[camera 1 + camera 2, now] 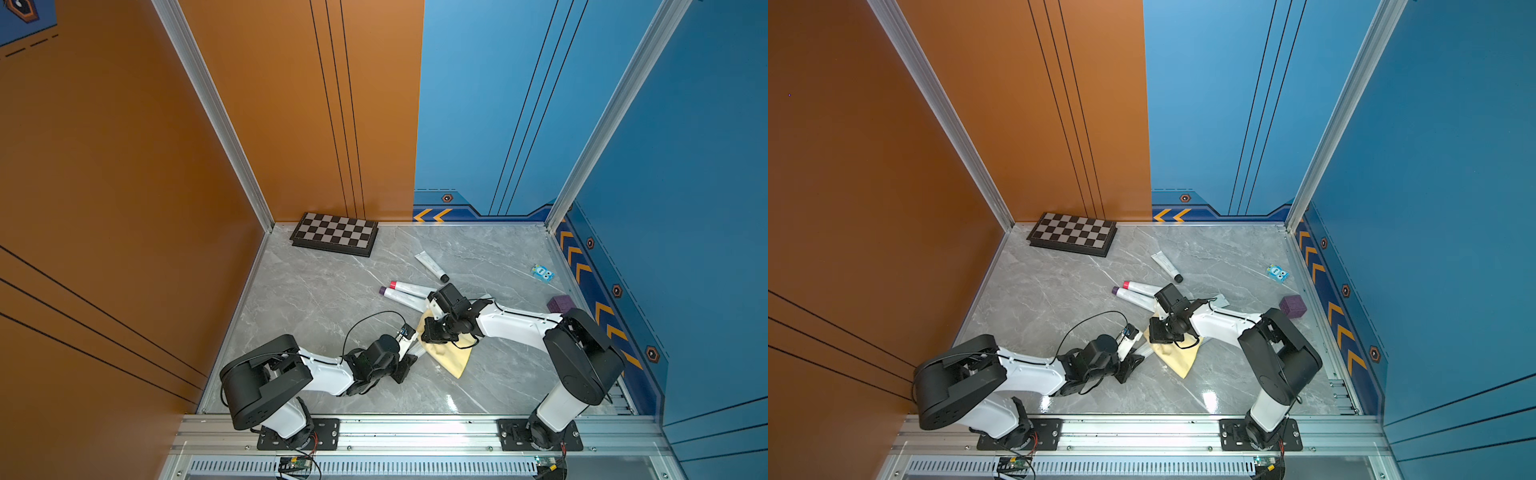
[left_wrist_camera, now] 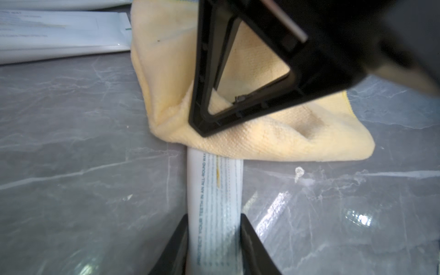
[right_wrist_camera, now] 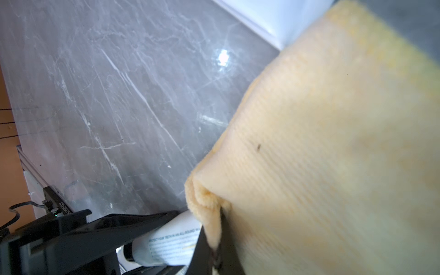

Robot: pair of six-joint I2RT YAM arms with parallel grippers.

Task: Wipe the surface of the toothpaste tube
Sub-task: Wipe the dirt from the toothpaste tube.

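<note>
A white toothpaste tube (image 2: pixel 214 190) with blue print lies on the grey marble table, and my left gripper (image 2: pixel 213 217) is part open around it, one finger on each side. The tube's far end goes under a yellow cloth (image 2: pixel 273 138). My right gripper (image 3: pixel 214 235) is shut on a fold of that cloth (image 3: pixel 321 166) and holds it down on the tube (image 3: pixel 171 247). In both top views the two grippers (image 1: pixel 409 353) (image 1: pixel 430 330) meet at the cloth (image 1: pixel 453 357) near the middle of the table, and only a short piece of tube (image 1: pixel 1144 351) shows.
Further back lie a red-capped tube (image 1: pixel 409 286), a purple-capped tube (image 1: pixel 399 296) and a black-capped tube (image 1: pixel 431 266). A chessboard (image 1: pixel 335 234) lies at the back left. A blue box (image 1: pixel 542 273) and a purple cube (image 1: pixel 559 303) stand by the right wall.
</note>
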